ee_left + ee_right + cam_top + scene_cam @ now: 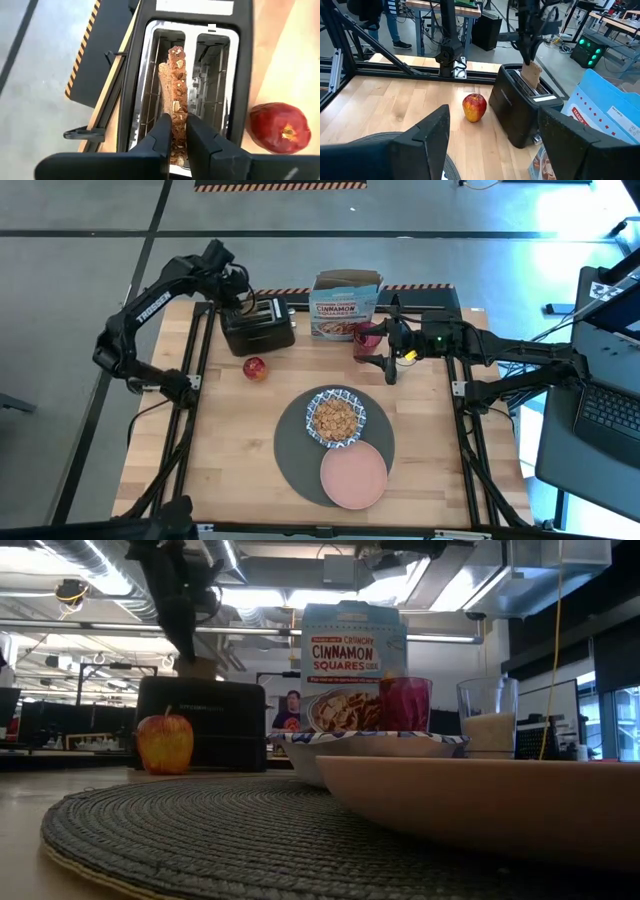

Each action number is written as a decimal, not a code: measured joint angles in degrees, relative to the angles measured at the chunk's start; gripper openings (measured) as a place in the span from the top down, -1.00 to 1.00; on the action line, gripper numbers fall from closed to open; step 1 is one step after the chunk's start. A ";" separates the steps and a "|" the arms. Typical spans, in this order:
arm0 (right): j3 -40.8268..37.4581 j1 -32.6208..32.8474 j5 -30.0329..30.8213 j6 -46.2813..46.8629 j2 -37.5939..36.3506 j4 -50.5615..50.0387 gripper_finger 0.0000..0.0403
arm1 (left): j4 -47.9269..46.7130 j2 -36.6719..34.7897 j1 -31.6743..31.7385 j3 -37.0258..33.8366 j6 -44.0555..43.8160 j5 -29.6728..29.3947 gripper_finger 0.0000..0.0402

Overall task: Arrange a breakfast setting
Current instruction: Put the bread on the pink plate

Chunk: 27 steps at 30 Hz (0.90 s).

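My left gripper (179, 131) is over the black toaster (258, 325) at the far left, shut on a seeded bread slice (175, 85); it also shows in the right wrist view (529, 59). My right gripper (495, 145) is open and empty beside the red tumbler (367, 338). The blue-and-white bowl (335, 418) of cereal and the salmon-pink plate (353, 475) rest on the round dark-grey mat (295, 450). The milk glass (488, 718) stands behind them in the low view. The gold spoon does not show. My left gripper pinches the bread slice's two flat faces near its top edge (176, 116) between its two fingers. The fingers come from above, pointing down. The slice stands upright and sticks up out of the toaster (532, 75), its lower end at the slots.
A red apple (255, 368) lies just near-side of the toaster. A Cinnamon Squares cereal box (345, 305) stands at the far edge between the toaster and the tumbler. Bare wood lies left of the mat. People stand in the room beyond the table.
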 joint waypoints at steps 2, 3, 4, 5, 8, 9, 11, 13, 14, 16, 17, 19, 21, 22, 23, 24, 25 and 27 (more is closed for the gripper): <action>0.00 0.00 0.00 -0.01 0.00 0.00 -0.23 | -0.29 -1.01 -0.99 0.00 0.07 -0.23 0.87; 0.00 0.00 0.00 0.00 -0.01 0.00 -0.23 | -0.39 -1.54 -1.55 0.00 0.06 -0.60 0.87; 0.00 0.00 0.00 -0.02 0.00 0.00 -0.23 | -0.42 -2.19 -2.20 0.00 0.02 -1.11 0.87; 0.00 0.00 0.00 -0.02 -0.02 0.00 -0.23 | -0.42 -2.98 -2.93 0.00 -0.03 -1.74 0.87; 0.00 0.00 0.00 -0.02 0.00 0.00 -0.23 | -0.40 -5.54 -5.00 0.00 -0.67 -3.71 0.86; 0.00 0.00 0.00 -0.02 -0.01 0.01 -0.23 | -0.40 -6.41 -5.68 0.00 -1.27 -4.30 0.86; 0.00 0.00 0.00 -0.04 -0.02 0.00 -0.23 | -0.46 -8.32 -7.04 0.00 -2.86 -4.46 0.86; 0.00 0.00 0.00 -0.18 0.00 0.00 -0.23 | -0.71 -10.02 -8.48 0.43 -5.73 -3.27 0.87; 0.00 0.00 0.00 -0.28 0.00 0.00 -0.23 | -0.76 -10.66 -9.22 1.08 -7.69 -1.58 0.87; 0.00 0.00 0.00 -0.46 -0.01 0.02 -0.23 | -0.70 -11.90 -10.84 3.00 -11.58 3.46 0.87; 0.00 0.00 0.00 -0.55 -0.02 0.02 -0.23 | -0.63 -12.41 -11.74 4.19 -13.86 6.36 0.87; 0.00 0.00 0.00 -0.60 -0.01 0.02 -0.23 | 0.64 -12.97 -13.81 6.80 -19.16 12.65 0.87; 0.00 0.00 -0.41 -0.61 0.00 0.02 -0.23 | 2.53 -12.91 -16.23 9.00 -24.65 20.14 0.87; 0.00 0.00 -0.81 -0.62 -0.02 0.02 -0.23 | 3.93 -12.85 -17.62 9.72 -27.24 24.31 0.87; 0.00 0.00 -1.22 -0.74 -0.04 0.02 -0.23 | 5.82 -12.85 -19.08 10.09 -29.50 28.77 0.87; 0.00 0.00 -1.53 -1.28 -0.25 -0.03 -0.23 | 7.88 -12.85 -20.61 10.12 -31.54 33.40 0.87; 0.00 0.00 -1.53 -1.92 -0.51 -0.09 -0.23 | 10.24 -12.85 -22.35 9.91 -33.65 37.19 0.87; 0.06 0.00 -1.46 -3.54 -1.37 -0.15 -0.23 | 15.09 -12.76 -26.31 8.66 -37.99 41.07 0.87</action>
